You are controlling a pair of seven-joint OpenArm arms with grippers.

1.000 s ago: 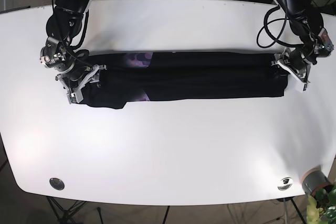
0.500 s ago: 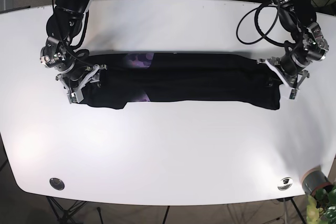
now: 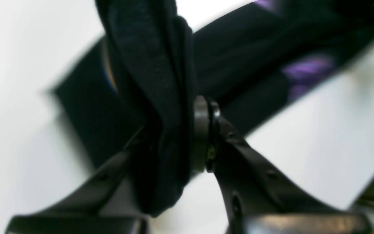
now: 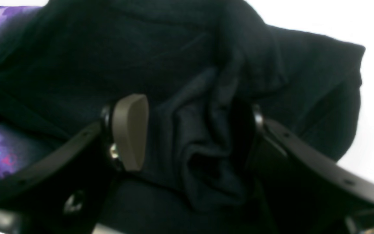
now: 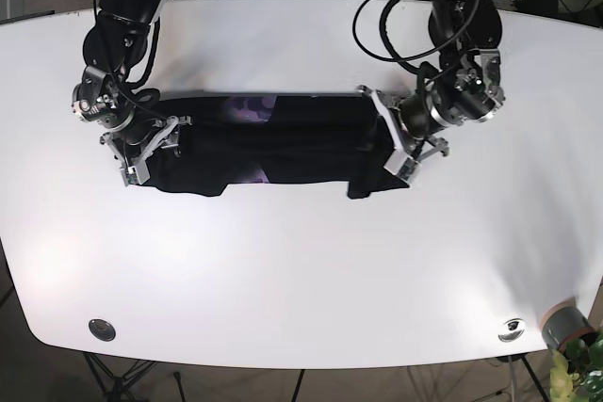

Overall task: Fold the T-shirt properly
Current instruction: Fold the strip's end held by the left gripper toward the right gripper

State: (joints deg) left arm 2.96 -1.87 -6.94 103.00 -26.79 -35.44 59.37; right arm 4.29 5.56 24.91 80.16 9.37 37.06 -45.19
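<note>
A black T-shirt (image 5: 283, 143) with a purple print lies as a long folded band on the white table (image 5: 301, 270). My left gripper (image 5: 396, 146) is shut on the band's right end and holds it lifted over the middle of the band. In the left wrist view the black cloth (image 3: 161, 48) hangs pinched in that gripper (image 3: 174, 139). My right gripper (image 5: 151, 150) sits on the band's left end. In the right wrist view a thick bunch of T-shirt (image 4: 174, 58) fills the gap of this gripper (image 4: 193, 136), against its tan pad (image 4: 130, 130).
Two round metal discs (image 5: 102, 329) (image 5: 512, 329) are set into the table near its front corners. A grey pot (image 5: 565, 325) with a plant stands off the front right corner. Cables (image 5: 415, 16) hang over the table's back edge.
My left gripper has carried the T-shirt's right end far to the left, from the table's right side to the middle, doubling the band over. The right arm has not moved.
</note>
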